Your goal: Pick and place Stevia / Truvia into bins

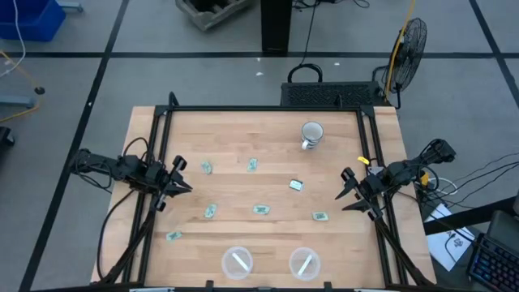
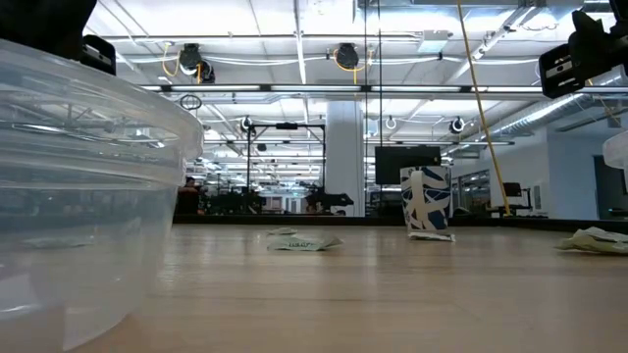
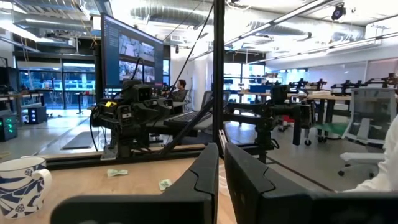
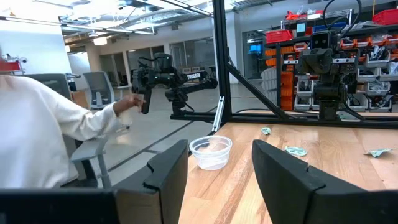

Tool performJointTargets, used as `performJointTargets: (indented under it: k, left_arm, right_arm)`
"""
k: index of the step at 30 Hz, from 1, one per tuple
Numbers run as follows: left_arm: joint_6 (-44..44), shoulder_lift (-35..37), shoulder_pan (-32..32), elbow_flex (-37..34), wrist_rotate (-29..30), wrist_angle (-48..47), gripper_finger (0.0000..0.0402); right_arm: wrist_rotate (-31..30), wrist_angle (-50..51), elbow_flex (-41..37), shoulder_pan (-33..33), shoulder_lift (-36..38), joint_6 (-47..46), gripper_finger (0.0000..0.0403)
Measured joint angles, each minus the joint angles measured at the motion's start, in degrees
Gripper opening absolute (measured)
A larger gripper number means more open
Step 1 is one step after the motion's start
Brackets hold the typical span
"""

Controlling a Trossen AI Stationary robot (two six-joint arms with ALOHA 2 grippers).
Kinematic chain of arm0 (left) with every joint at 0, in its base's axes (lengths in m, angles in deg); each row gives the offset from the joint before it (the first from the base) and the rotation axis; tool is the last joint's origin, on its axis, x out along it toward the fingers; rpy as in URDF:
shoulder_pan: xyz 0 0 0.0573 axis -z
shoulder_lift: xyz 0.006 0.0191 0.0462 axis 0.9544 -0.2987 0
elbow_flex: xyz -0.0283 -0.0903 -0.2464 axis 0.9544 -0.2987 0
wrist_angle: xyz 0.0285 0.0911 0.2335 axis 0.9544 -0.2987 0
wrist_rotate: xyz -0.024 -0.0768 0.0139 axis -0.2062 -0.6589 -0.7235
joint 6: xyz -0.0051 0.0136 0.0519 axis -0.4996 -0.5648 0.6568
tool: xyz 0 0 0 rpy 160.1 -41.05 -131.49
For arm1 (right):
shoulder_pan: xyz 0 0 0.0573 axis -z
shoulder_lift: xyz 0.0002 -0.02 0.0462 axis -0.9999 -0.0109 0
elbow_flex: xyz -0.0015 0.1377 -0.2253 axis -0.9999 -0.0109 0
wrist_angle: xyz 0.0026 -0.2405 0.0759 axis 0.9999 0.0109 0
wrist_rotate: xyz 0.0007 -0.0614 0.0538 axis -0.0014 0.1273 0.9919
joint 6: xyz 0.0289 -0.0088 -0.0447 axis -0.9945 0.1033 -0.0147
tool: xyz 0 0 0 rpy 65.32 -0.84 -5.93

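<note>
Several small pale green and white sachets point(image 1: 260, 209) lie flat and scattered across the wooden table point(image 1: 268, 146). Two round clear bins point(image 1: 238, 262) point(image 1: 303, 262) stand at the near edge, each with a thin white strip inside. My left gripper point(image 1: 174, 182) hovers at the table's left edge, shut and empty. My right gripper point(image 1: 349, 195) hovers near the right edge, open and empty. The right wrist view shows one bin point(image 4: 211, 151) and sachets point(image 4: 295, 150) beyond the open fingers. One bin point(image 2: 78, 196) fills the left of the low view.
A white and blue mug point(image 1: 311, 134) stands toward the far right of the table, and shows in the low view as the mug point(image 2: 425, 201). A black frame point(image 1: 259, 108) borders the table. A person's white sleeve point(image 4: 37, 124) shows beyond the near edge.
</note>
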Motion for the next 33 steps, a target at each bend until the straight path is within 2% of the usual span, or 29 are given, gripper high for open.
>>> performJointTargets:
  k: [15,24,33]
  left_arm:
    - [5.5,0.0,0.0,0.0,0.0,-1.0,0.0031]
    - [2.4,0.0,0.0,0.0,0.0,-1.3,0.0031]
    - [-1.3,0.0,0.0,0.0,0.0,-1.3,0.0031]
  right_arm:
    - [0.0,0.0,0.0,0.0,0.0,0.0,0.0173]
    - [0.0,-0.2,0.0,0.0,0.0,0.0,0.0173]
    - [0.0,-4.7,0.0,0.0,0.0,0.0,0.0173]
